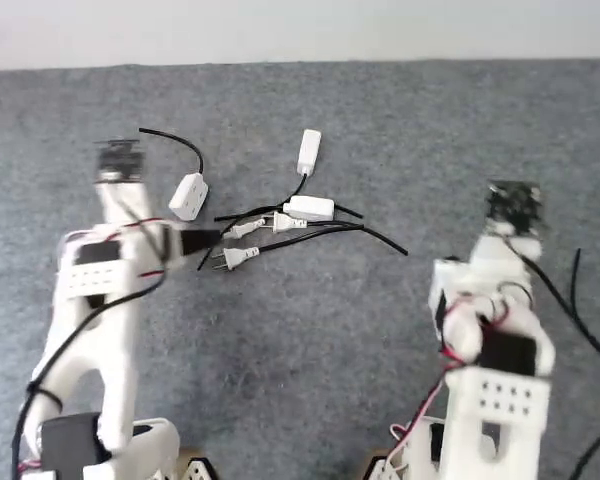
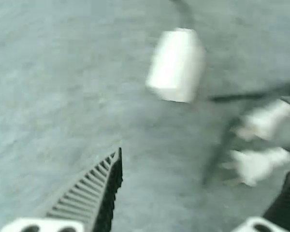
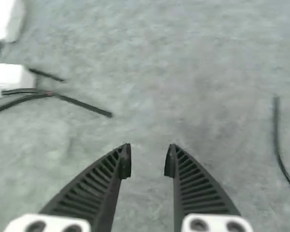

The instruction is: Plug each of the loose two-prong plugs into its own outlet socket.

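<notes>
Left wrist view: prongs of two white two-prong plugs [image 2: 258, 164] hard to make out, loose on grey tabletop [image 2: 63, 72] near white outlet socket block [image 2: 176, 65]. Left gripper [image 2: 208, 162] low beside them, gaping, empty, one finger cut off. Right gripper [image 3: 148, 157] well apart, slightly parted, empty.

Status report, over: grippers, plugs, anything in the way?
Left gripper open, empty, beside the plugs. Right gripper open over bare carpet. None in a socket yet. Black cords crisscross among them.

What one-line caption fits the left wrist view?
Open left gripper hovers over carpet, facing a white outlet socket and two loose plugs.
</notes>
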Controlling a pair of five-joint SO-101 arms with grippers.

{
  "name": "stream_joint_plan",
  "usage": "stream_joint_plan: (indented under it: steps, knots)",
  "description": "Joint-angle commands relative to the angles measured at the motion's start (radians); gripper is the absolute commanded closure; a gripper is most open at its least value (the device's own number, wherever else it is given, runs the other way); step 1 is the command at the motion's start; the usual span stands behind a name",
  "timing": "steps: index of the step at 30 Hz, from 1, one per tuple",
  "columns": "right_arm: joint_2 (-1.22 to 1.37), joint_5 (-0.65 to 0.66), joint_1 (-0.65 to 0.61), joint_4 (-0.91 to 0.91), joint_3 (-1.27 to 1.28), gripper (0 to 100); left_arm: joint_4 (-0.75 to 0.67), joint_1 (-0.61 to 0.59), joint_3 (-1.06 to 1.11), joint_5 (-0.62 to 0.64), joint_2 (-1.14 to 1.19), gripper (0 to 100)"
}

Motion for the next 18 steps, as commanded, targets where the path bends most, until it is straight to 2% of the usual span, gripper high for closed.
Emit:
stream_joint_plan:
  steps: [1, 7, 12, 15, 18]
  knots:
    - [0.128, -0.009, -0.099, -0.021, -0.138, 87.2, -0.023, -0.107, 0.018, 0.087, -0.040, 53]
    - [0.303, 0.015, -0.237, -0.036, -0.255, 87.2, -0.025, -0.192, 0.041, 0.149, -0.040, 53]
    - [0.390, 0.140, -0.367, -0.036, -0.302, 87.2, -0.026, -0.189, 0.042, 0.146, -0.038, 53]
    - [0.409, 0.218, -0.441, -0.038, -0.307, 87.4, -0.083, -0.187, 0.076, 0.144, -0.040, 53]
    - [0.417, 0.236, -0.466, -0.107, -0.307, 87.3, -0.104, -0.175, 0.088, 0.144, -0.041, 53]
